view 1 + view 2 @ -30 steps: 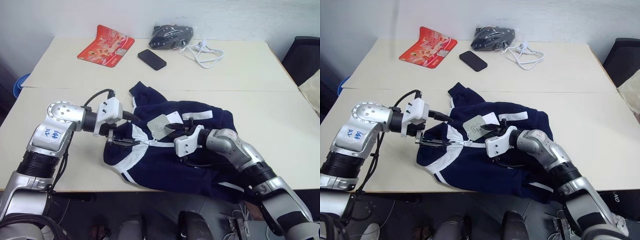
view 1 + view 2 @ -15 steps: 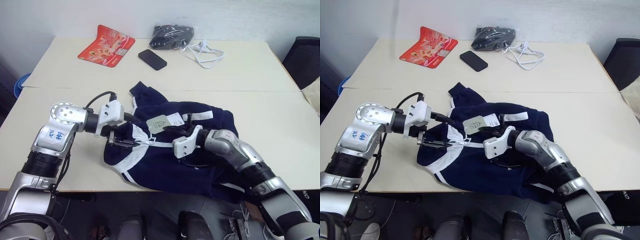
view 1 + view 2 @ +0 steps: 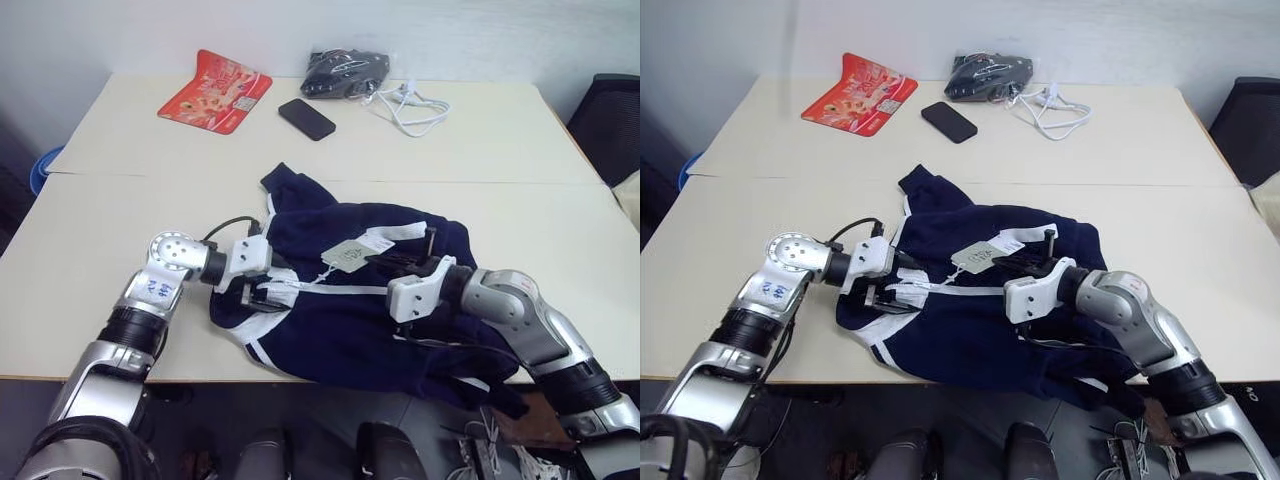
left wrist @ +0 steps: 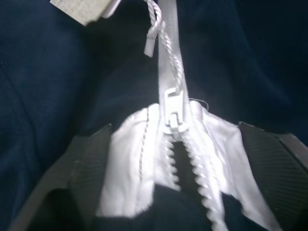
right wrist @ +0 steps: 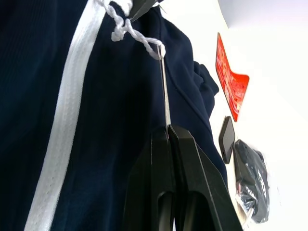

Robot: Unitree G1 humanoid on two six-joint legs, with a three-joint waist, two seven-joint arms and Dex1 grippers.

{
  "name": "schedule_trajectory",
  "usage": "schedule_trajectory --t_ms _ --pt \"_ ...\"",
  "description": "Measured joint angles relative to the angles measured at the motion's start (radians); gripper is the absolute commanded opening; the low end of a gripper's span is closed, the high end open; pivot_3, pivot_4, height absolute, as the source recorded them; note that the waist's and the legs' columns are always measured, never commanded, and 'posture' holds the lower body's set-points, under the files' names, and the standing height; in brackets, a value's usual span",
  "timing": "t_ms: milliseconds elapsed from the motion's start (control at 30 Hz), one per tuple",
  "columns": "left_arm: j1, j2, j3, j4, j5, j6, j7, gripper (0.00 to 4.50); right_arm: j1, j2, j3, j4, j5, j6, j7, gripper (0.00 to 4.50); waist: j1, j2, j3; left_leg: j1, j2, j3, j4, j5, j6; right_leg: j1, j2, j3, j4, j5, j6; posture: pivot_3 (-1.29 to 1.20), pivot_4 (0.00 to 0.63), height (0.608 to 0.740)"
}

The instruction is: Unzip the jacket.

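Observation:
The navy jacket lies crumpled on the near table, hanging over its front edge. Its white zipper trim runs in a straight line between my grippers. My left gripper sits low on the collar end, fingers wide apart on either side of the parted zipper teeth. The slider lies just beyond them, with a white cord leading to the paper tag. My right gripper is shut on the right end of that tag.
On the far table lie a red packet, a black phone, a black bundle in a clear bag and a white cable. A dark chair stands at the right edge.
My right gripper has closed on the tag and drawn back to the right, carrying it along. My left arm has dropped low onto the collar, its fingers narrowing slightly.

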Motion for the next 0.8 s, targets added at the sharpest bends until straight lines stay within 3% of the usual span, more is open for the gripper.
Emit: schedule_trajectory --t_ms 67,367,567,800 --pt "-0.018 -0.004 -0.003 0.037 0.013 -0.028 -0.002 2.70 0.007 0.000 -0.002 -0.010 0.000 0.013 0.003 0.00 0.000 0.000 0.000 0.000 0.000 0.000 0.000 0.000 0.000 0.000 0.000 0.000 0.000 0.000 0.000 0.00 0.150 0.740" --pt "-0.049 -0.022 -0.007 0.142 0.027 -0.131 -0.011 2.70 0.046 -0.030 -0.011 -0.040 0.011 0.043 0.030 0.00 0.006 0.000 -0.001 0.002 0.000 0.000 0.000 0.000 0.000 0.001 0.000 0.000 0.000 0.000 0.000 0.00 0.150 0.740" --pt "-0.020 -0.009 -0.003 0.130 0.027 -0.161 -0.016 2.70 0.074 -0.076 -0.085 -0.041 0.025 0.066 0.033 0.00 0.006 0.002 -0.005 0.004 0.000 0.001 -0.001 0.000 0.000 0.002 0.000 0.001 0.000 0.000 0.000 0.00 0.150 0.740" --pt "0.038 0.023 0.013 0.093 0.027 -0.160 -0.003 2.70 0.161 -0.115 -0.167 -0.061 0.046 0.087 0.032 0.00 -0.002 0.003 -0.007 0.020 0.001 0.004 -0.008 0.000 0.000 0.015 0.000 0.001 -0.003 0.000 0.000 0.00 0.150 0.740"
